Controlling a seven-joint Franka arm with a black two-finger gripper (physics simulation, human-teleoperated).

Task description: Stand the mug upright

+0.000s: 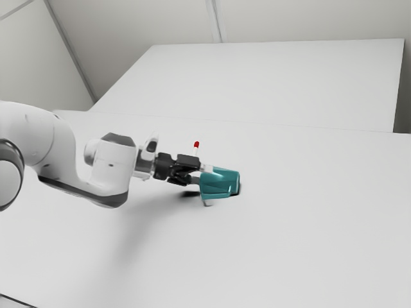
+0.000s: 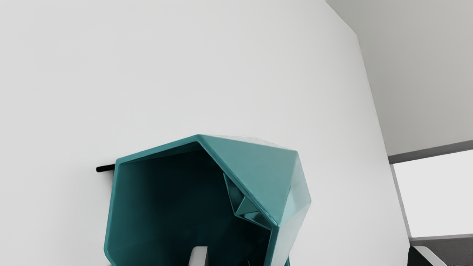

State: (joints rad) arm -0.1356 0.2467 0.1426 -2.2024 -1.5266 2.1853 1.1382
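The teal mug [image 1: 220,183] lies on its side on the white table, its mouth toward the gripper [image 1: 200,174] at the exterior view's left. From the wrist view, I look into the dark inside of the mug [image 2: 177,195]. The gripper [image 2: 312,256] is open, its fingertips wide apart: one finger [image 2: 199,256] shows in front of the mug's mouth, and the other [image 2: 426,256] stands away from the mug's outer side. How deep the first finger reaches is unclear. Part of the mug's rim is cut off at the picture's edge.
A white, red-tipped stick [image 1: 196,147] shows just behind the gripper. A thin black end [image 2: 105,168] pokes out beside the mug, and a small grey piece [image 1: 207,203] shows at its near side. The white table [image 1: 308,231] extends around them.
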